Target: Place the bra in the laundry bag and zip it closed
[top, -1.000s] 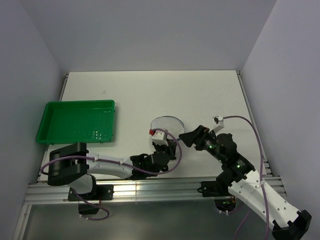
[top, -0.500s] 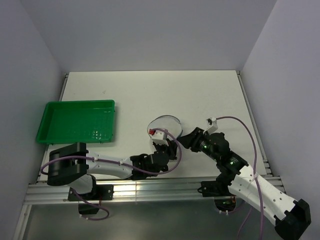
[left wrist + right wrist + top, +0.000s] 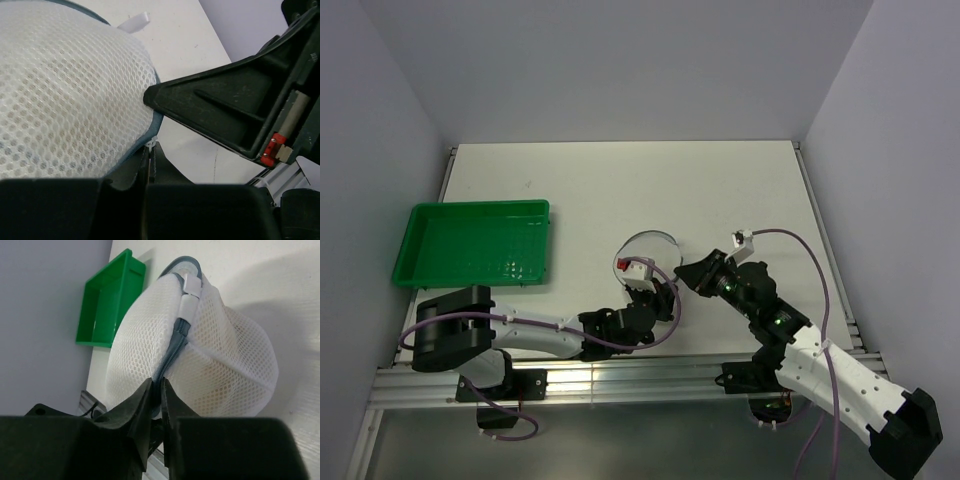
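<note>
Top view: the laundry bag (image 3: 651,244) was held up with its round face upward, caught between the left gripper (image 3: 646,286) and the right gripper (image 3: 688,272), just ahead of both. The green tray (image 3: 478,206) sat well off to the left gripper's left. Left wrist view: the left gripper (image 3: 150,154) was clenched on the small zipper pull, with dark blue zipper trim (image 3: 156,117) running just past the closed fingers. The mesh bulged up and away from it. One black finger of the right gripper (image 3: 215,107) came in from the right, its tip touching the mesh. Right wrist view: the right gripper (image 3: 160,385) had its fingers nearly together with the trim (image 3: 175,340) going down between them. That reads as a pinch on the seam. A white fabric loop (image 3: 189,284) sat at the far top of the seam, away from this gripper. The bra was not clearly visible. A faint warm tint behind the mesh suggests it is inside. Handling judgement: the bag is light and floppy, the mesh stretches, and the whole thing slides easily. Mesh gives under a pinch, so the firmer trim is the place to grip. One gripper should anchor the rim while the other takes the small pull tab.
</note>
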You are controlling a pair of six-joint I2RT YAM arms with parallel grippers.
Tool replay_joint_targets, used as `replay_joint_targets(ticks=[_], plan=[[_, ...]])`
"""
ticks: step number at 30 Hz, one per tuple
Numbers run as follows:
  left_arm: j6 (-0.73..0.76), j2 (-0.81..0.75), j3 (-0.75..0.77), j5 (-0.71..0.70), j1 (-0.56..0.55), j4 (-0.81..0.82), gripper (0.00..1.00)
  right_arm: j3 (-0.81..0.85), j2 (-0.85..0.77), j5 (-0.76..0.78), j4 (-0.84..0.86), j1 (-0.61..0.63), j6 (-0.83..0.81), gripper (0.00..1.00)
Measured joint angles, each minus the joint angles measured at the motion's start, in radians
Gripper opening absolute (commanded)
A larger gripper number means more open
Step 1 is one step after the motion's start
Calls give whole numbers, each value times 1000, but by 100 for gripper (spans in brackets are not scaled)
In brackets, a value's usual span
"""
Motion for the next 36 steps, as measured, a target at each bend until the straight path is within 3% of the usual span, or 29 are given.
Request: replay_joint_targets(ticks=[3, 12, 20, 22, 23, 26, 28, 36], plan=[[0, -7, -2, 3, 0, -2, 0, 0, 11, 6, 11, 0, 2, 0], [-63, -133, -125, -3, 0, -48, 0, 0, 57, -3, 45, -69, -35, 0], [-256, -375, -299, -54, -5, -224, 0, 6, 148, -201, 95, -241, -77, 0], [-276, -435, -313, -63, -7, -253, 0, 20, 179, -253, 107, -249, -84, 10], [-279, -454, -314, -68, -8, -260, 0, 30, 195, -275, 116, -251, -89, 35], [-269, -470, -311, -90, -11, -280, 0, 52, 207, -274, 117, -267, -102, 74], [-253, -448, -301, -94, -15, -288, 0, 59, 187, -258, 108, -280, -112, 85], [-177, -311, -209, -87, -29, -216, 0, 7, -140, -226, -35, -219, -79, 85]])
